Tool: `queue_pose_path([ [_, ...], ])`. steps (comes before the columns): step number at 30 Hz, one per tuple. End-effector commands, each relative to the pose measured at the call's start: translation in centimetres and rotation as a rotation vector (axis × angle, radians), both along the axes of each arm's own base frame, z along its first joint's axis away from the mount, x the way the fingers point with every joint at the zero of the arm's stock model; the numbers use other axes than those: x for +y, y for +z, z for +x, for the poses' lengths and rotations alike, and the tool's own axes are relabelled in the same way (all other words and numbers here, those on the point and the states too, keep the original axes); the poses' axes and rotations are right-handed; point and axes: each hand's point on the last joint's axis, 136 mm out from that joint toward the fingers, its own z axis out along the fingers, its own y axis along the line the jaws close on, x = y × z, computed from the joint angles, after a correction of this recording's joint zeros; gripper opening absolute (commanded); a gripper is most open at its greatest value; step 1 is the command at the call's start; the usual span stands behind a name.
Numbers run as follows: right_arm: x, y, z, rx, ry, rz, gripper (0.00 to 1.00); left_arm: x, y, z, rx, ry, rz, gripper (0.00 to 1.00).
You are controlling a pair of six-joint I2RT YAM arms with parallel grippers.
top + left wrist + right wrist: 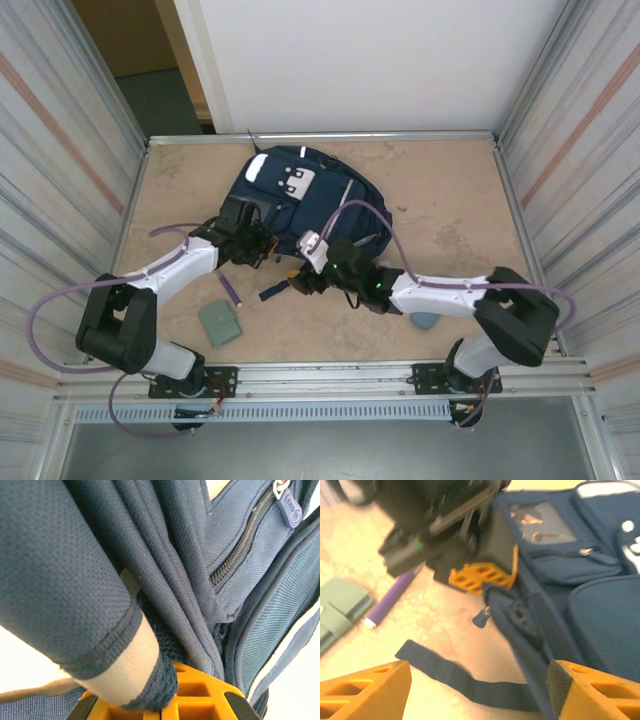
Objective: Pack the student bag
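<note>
The student bag (305, 195), a navy backpack with white patches, lies flat in the middle of the table. My left gripper (256, 246) is at its left edge, shut on a fold of the bag's fabric (150, 675) that runs down between the orange fingers (200, 705). My right gripper (306, 277) is open at the bag's lower edge. In the right wrist view its fingers (367, 690) stand wide apart over a loose dark strap (465, 680). A zipper pull (481, 616) hangs from the bag's side seam just beyond, below the left gripper (480, 576).
A purple pen (231, 290) and a grey-green pouch (219, 323) lie on the table left of the strap, near the left arm. A small blue-grey object (427, 320) sits under the right arm. Panels stand around the table on three sides, with a gap at the back left.
</note>
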Motion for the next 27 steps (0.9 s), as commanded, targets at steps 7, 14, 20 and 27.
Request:
queue_pose_path([
  [7,3.5,-1.4,1.6,-0.188,0.024,0.138,0.73,-2.5,3.4,-0.7,-0.017,-0.002,-0.169,0.00],
  [14,3.3,-2.1,4.0,-0.352,-0.086,0.217,0.72,-2.2,4.0,-1.2,-0.042,0.005,-0.180,0.00],
  [20,3.8,-1.5,5.5,-0.347,-0.165,0.284,0.60,-1.9,3.9,-1.7,-0.047,0.018,-0.177,0.00],
  [27,4.3,-1.5,6.7,-0.287,-0.270,0.341,0.41,-2.0,3.8,-2.1,-0.045,0.036,-0.200,0.00],
])
